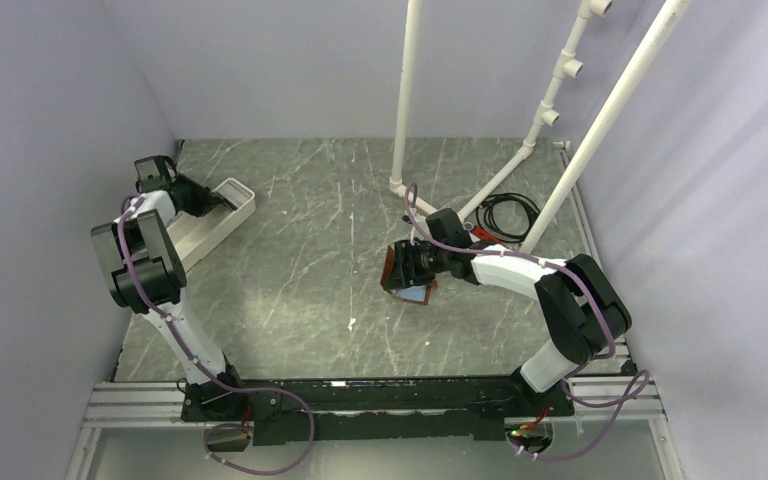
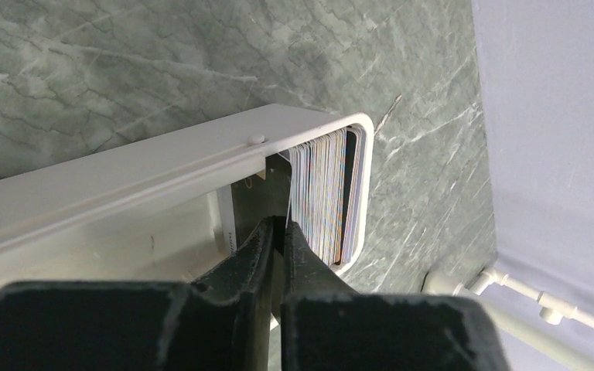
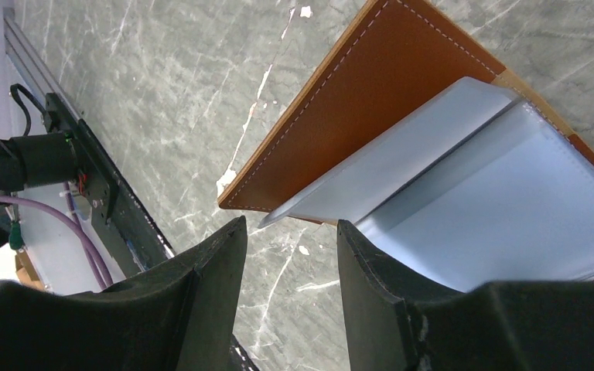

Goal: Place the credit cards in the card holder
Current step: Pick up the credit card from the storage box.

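Grey marbled tabletop [image 1: 320,250]; at white tray's [image 2: 162,166] far end, credit cards [image 2: 321,193] upright, edge-on to left gripper [image 2: 280,228], fingers pinched on one; right gripper [image 3: 290,228] spread apart, far from tray.

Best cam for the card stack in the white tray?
Left wrist: the card stack stands on edge in the white tray, close up. Top external shows only the tray, stack too small. Right wrist: not in view.

Table [image 1: 310,230]: grey-green marble-look surface, smooth, low sheen. Tray [image 2: 162,166]: white plastic, smooth, semi-matt. Cards [image 2: 325,193], stacked at the tray's end: thin plastic with glossy edges. Card holder [image 3: 371,100]: brown leather, matt, fine-grained, pale stitching. Fingers [image 3: 209,294]: black plastic, matt.
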Available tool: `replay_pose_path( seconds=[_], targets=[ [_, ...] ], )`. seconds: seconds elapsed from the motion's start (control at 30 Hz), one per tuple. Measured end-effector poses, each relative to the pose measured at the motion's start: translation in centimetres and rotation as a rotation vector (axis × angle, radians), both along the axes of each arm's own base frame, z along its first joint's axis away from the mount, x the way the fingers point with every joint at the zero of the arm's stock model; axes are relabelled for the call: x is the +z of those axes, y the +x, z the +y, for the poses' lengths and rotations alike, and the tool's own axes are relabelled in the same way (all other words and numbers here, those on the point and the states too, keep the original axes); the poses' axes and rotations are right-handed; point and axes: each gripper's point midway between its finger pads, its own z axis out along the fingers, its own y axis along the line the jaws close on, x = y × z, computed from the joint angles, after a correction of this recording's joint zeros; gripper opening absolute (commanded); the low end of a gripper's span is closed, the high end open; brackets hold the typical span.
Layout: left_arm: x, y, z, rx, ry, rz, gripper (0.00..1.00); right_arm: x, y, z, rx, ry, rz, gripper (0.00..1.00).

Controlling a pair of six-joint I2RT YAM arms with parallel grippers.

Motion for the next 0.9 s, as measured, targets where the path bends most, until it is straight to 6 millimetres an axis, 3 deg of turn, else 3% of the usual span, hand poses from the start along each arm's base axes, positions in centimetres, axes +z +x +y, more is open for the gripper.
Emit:
replay_pose_path(
  seconds=[0.07,0.2,0.43,0.63,0.7,0.77,0.83,0.9],
  targets=[
    [0.1,-0.1,0.0,-0.002,-0.003,0.012,0.00,0.0,0.0,0.0,0.000,0.000,0.000,0.49],
    [1.3,-0.2,0.0,-0.006,-0.012,0.044,0.00,-0.1,0.0,0.0,0.001,-0.001,0.003,0.49],
    [5.3,0.9,0.0,-0.023,-0.027,0.072,0.00,-0.3,-0.1,0.0,0.004,-0.001,0.010,0.49],
    [6.2,-1.2,-1.0,-0.049,0.024,0.175,0.00,-0.3,-0.2,0.0,0.007,0.001,0.013,0.49],
    [6.7,-2.5,-2.2,-0.098,0.077,0.175,0.00,-0.3,-0.2,-0.1,0.005,-0.006,0.010,0.49],
    [7.9,-4.5,-4.8,-0.200,0.151,0.140,0.00,-0.5,-0.1,-0.3,0.001,-0.021,0.008,0.49],
    [10.0,-6.4,-8.6,-0.349,0.234,0.065,0.00,-0.7,-0.2,-0.7,-0.004,-0.042,0.004,0.50],
    [13.0,-8.4,-14.3,-0.568,0.315,-0.075,0.00,-0.4,-0.2,-1.3,-0.016,-0.069,-0.010,0.49]
  ],
)
